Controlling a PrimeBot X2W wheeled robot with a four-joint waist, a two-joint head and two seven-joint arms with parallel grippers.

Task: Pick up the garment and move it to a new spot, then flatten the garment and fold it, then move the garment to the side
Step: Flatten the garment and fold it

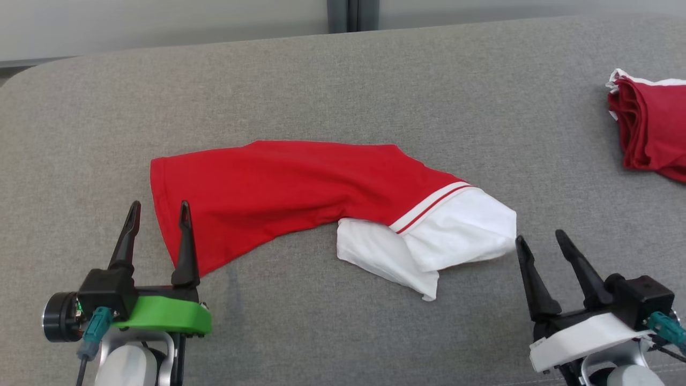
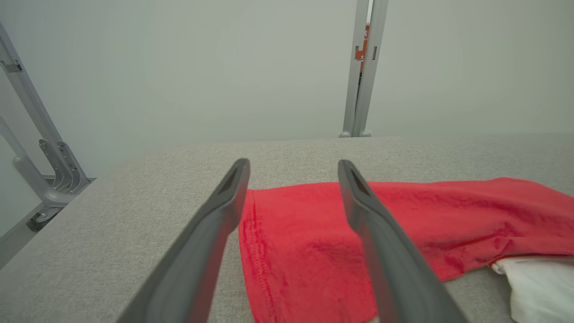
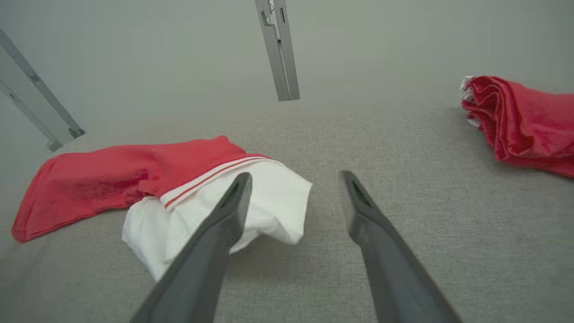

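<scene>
Lying mid-frame on grey surface: red-and-white garment. Left gripper, lower left, fingers apart, empty, at garment's red end. Right gripper, lower right, fingers spread, empty, beside white end.

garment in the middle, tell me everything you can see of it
The garment is soft-looking cloth, red along most of its length, with a white end set off by a white band and thin red stripe. It lies curved and wrinkled on the grey surface. The left gripper is open at its red hem, the right gripper open beside the white end; neither touches it.
</scene>
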